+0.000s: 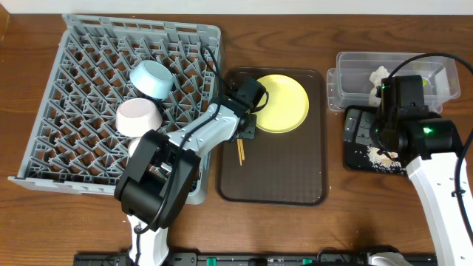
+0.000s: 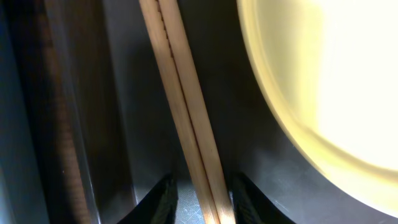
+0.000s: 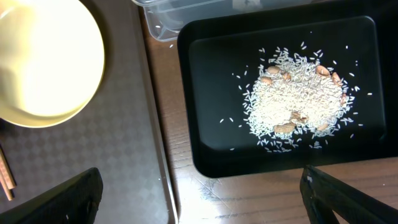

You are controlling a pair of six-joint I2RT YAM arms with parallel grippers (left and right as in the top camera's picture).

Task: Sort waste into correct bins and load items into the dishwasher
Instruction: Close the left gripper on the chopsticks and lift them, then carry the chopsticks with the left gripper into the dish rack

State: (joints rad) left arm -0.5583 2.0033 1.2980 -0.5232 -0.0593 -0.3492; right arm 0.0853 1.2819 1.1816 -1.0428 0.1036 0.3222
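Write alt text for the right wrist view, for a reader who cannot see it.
A pile of white rice with brownish bits lies in a shallow black tray. A yellow plate sits upper left on a brown tray, and the fingers of the open right gripper frame the bottom corners.

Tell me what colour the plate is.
The plate is pale yellow, clearest in the overhead view.

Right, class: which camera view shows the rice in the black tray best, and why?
The right wrist view: the whole rice heap lies unobstructed on the black tray, brownish bits mixed in. Overhead shows only small grains beside the right arm, which covers part of the tray. The left wrist view shows none.
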